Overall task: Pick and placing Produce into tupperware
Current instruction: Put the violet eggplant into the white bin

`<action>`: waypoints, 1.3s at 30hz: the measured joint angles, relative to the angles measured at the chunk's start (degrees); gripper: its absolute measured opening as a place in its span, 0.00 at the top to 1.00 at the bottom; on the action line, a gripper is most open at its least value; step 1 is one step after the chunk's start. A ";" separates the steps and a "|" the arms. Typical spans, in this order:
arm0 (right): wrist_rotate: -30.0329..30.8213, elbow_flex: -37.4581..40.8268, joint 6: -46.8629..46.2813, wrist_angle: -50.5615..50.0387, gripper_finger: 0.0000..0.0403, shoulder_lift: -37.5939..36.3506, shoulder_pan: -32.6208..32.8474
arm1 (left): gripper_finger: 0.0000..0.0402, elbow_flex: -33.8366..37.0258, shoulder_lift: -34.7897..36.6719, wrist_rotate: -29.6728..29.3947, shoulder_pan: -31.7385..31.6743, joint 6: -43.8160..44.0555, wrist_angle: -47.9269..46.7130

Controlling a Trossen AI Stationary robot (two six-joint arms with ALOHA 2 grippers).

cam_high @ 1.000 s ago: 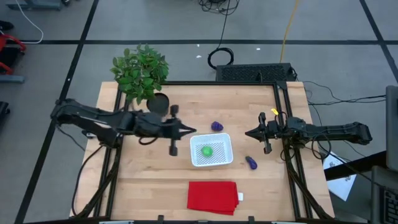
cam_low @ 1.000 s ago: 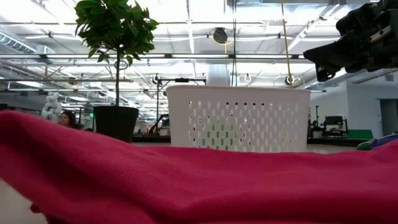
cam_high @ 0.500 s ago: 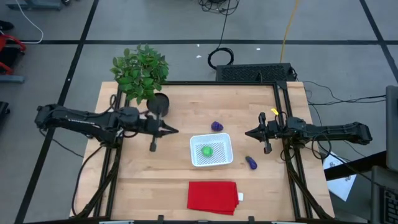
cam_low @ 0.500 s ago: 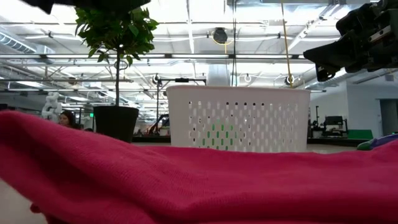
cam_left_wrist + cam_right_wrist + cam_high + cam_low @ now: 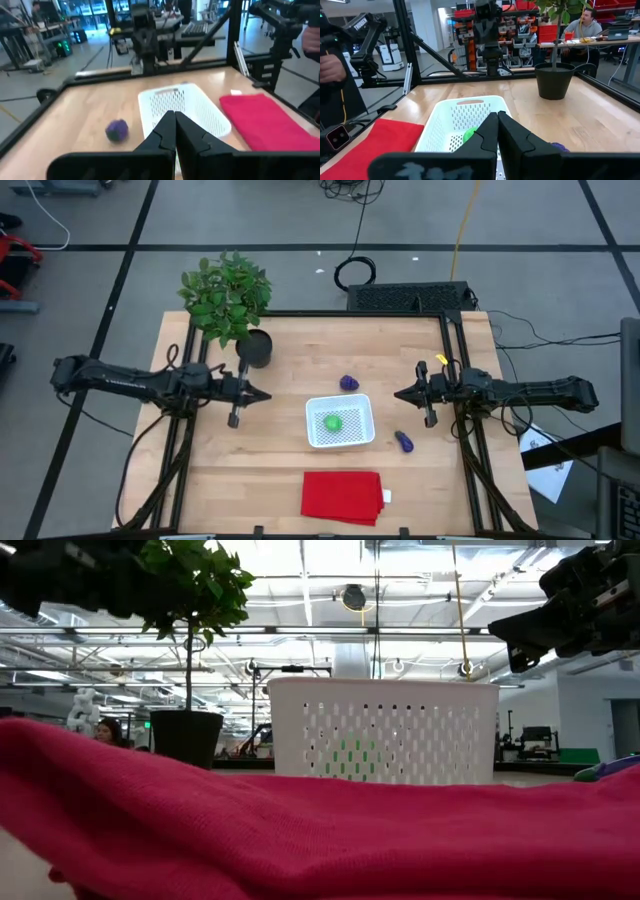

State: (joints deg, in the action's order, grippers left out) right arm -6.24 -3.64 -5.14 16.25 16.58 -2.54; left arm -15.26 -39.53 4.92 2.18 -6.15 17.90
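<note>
Wooden table (image 5: 220,470), dark-framed, on grey floor. Left to right: potted plant (image 5: 228,300) at the far left corner; left gripper (image 5: 262,394), fingers together, empty; white tupperware (image 5: 357,432) mid-table — round green produce (image 5: 332,422) inside; red cloth (image 5: 341,496) at the near edge; rounded purple produce (image 5: 349,383) just beyond the tupperware; elongated purple produce (image 5: 404,442) beside it; right gripper (image 5: 398,394), fingers together, empty. Room behind — workbenches, a seated person (image 5: 586,25).
</note>
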 joint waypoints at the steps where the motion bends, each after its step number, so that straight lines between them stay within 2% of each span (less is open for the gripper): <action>1: 0.00 -0.01 -0.15 0.04 1.00 0.01 0.01 | 1.00 1.04 0.57 0.44 0.36 -0.49 0.18; 3: 0.00 -0.01 -0.20 0.19 1.00 0.00 0.01 | 1.00 3.32 1.69 0.43 1.33 -0.77 1.58; 9: -0.02 0.00 -1.27 0.12 1.00 0.02 0.02 | 1.00 7.68 5.62 -4.56 3.07 0.84 3.70; 24: -1.56 -0.12 -0.37 -0.01 1.00 0.00 0.02 | 1.00 9.04 6.23 -6.55 4.69 0.83 2.96; 30: -1.51 -4.62 -1.69 -6.64 1.00 0.03 0.02 | 1.00 9.04 6.23 -6.55 4.65 0.87 2.96; 39: -1.11 -16.57 -3.19 -23.93 1.00 3.74 0.02 | 0.96 9.04 6.23 -6.55 4.65 0.87 2.94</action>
State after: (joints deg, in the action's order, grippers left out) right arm -7.35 -20.21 -8.34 -7.68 20.32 -2.52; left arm -6.22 -33.30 -1.63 6.83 -5.28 20.84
